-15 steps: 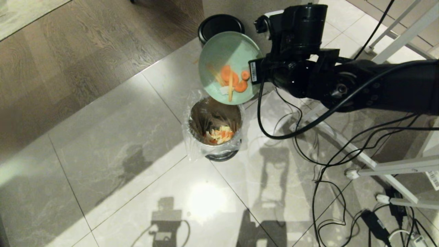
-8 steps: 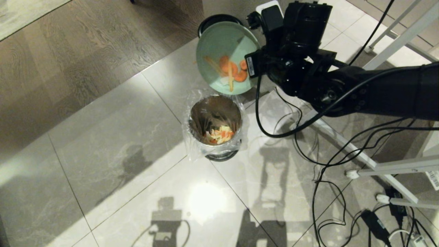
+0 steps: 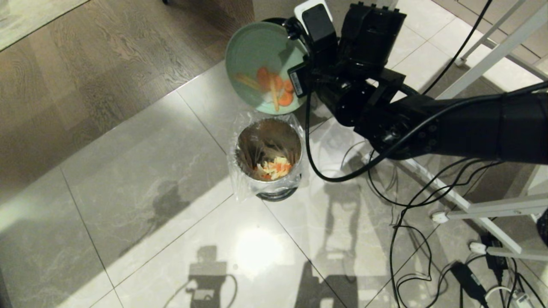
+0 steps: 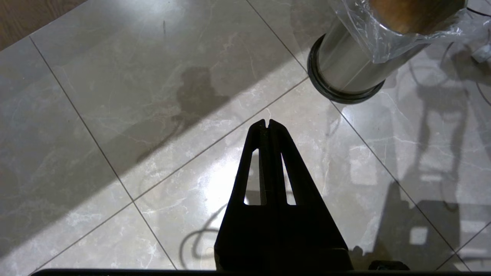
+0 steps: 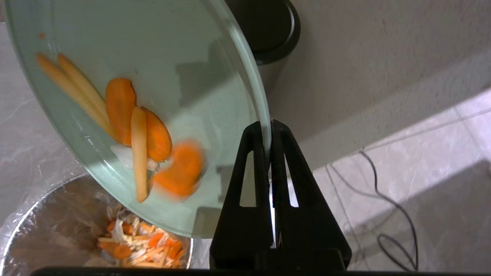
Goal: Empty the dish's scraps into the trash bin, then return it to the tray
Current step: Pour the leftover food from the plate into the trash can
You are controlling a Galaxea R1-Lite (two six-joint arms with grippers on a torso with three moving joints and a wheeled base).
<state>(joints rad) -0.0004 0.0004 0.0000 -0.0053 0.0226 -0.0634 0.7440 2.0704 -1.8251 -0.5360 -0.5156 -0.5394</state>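
Right pincer [image 5: 268, 132] pinches tilted dish [image 3: 257, 55], its scraps [image 3: 272, 85] apparently toward the trash bin [image 3: 269, 160].

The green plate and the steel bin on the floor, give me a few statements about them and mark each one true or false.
1. The right gripper pinches the green plate by its rim. True.
2. The plate is already empty. False: carrot slices and pale sticks lie on it.
3. The lined steel bin holds food scraps. True.
4. The plate is level. False: it tilts down toward the bin.
5. The left gripper holds the bin. False: it is shut on nothing, apart from the bin.
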